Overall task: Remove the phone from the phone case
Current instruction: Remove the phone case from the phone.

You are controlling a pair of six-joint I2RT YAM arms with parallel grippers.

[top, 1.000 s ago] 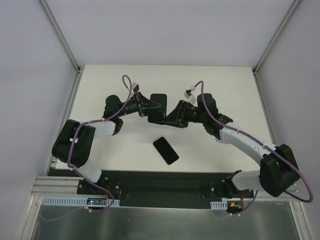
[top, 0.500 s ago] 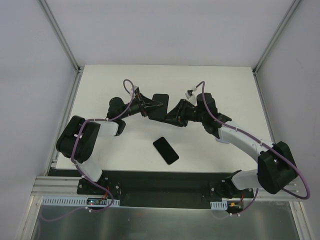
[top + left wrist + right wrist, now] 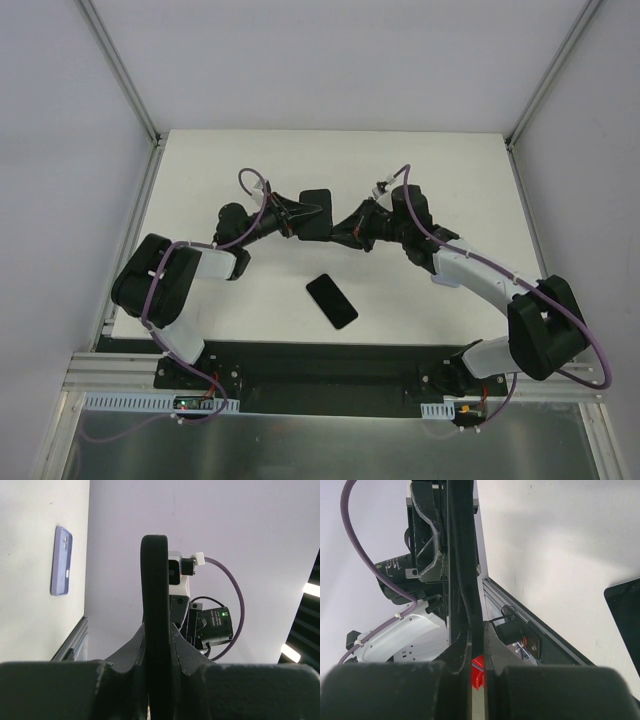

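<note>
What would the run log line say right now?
left hand: shut on phone case | right hand: shut on phone case | phone: still in case

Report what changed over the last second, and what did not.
The right tool closed onto the black case, and its arm shifted slightly toward the left arm. The left tool kept its grip on the case; the phone stayed in the case.

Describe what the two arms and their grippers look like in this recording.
Each arm pairs bulky black joint housings with a smooth white link shell: left arm, right arm. A purple cable loops along each to a white plug by the wrist. The left gripper and right gripper are matte black with tapering fingers.
</note>
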